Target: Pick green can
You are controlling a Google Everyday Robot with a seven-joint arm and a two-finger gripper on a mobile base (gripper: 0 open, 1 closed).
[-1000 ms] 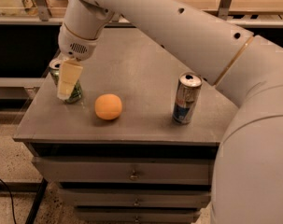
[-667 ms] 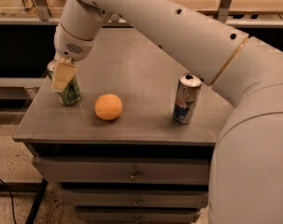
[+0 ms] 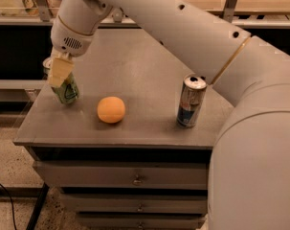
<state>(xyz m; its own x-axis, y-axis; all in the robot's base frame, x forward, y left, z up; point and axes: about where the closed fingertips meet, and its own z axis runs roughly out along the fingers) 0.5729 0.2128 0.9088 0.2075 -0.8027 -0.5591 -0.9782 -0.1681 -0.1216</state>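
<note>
The green can (image 3: 68,93) is at the left edge of the grey cabinet top (image 3: 139,56), tilted with its top leaning left. My gripper (image 3: 57,74) comes down from the white arm and is partly open around the can's upper part. A cream-coloured finger (image 3: 58,71) covers part of the can's rim and upper side. The can's green lower half and part of its rim show.
An orange ball-like fruit (image 3: 111,109) lies just right of the green can. A taller silver-and-blue can (image 3: 191,101) stands upright further right, near the front edge. Drawers (image 3: 135,178) are below the top. The white arm spans the right side of the view.
The gripper and the green can have shifted a little to the left together, and the can now leans more. The fruit and the silver-and-blue can have not moved.
</note>
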